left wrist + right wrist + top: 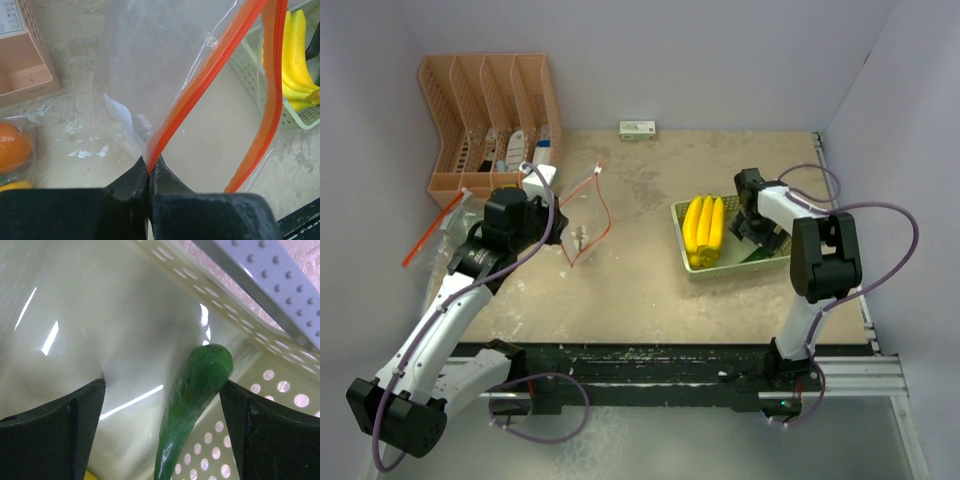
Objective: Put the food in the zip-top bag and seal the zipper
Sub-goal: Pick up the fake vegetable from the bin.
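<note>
Zip-top bag (165,75) pinched at its orange zipper by the clamped left gripper (149,169), right gripper (162,386) spread wide astride a green piece (196,382) in the tray (280,382), bananas (704,228) alongside.

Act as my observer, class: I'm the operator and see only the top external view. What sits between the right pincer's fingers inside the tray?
Observer: A green pepper-like piece lies ungripped between the fingers of the open right pincer, beside the tray's perforated wall.
Operator: And the other arm's grip?
Observer: The left pincer is shut on the bag, clamping its orange zipper strip near one end.
Operator: Any food hidden on that side?
Observer: An orange sits at the left edge of the left wrist view, seemingly under clear plastic.
</note>
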Robot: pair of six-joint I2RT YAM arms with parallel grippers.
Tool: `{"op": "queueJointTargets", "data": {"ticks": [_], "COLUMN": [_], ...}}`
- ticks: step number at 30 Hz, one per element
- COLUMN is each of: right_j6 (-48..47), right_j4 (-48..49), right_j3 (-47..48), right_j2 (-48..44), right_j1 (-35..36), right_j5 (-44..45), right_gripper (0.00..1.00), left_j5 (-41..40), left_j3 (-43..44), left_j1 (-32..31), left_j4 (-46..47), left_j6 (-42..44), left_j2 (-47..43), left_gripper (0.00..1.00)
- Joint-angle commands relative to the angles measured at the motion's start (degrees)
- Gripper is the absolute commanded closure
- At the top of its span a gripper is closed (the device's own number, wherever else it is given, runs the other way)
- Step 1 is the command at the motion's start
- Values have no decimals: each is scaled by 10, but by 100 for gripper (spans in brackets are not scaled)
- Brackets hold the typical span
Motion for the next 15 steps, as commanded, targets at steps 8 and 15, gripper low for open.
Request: {"op": "queueJointTargets", "data": {"ticks": [8,15], "right_j6": [-7,-45], "right_j4": [58,79], "right_j3": [-55,-44], "right_j2": [-22,-76], "right_j1": [-1,0], "right_j5": [-28,-8], "right_gripper": [76,100], "left_j5": [5,3], "left_j3": [-4,-4], "left_j1": [-1,2], "left_j4": [16,17], "left_j6": [7,8], "left_j2": [1,7], "left_gripper": [100,100]}}
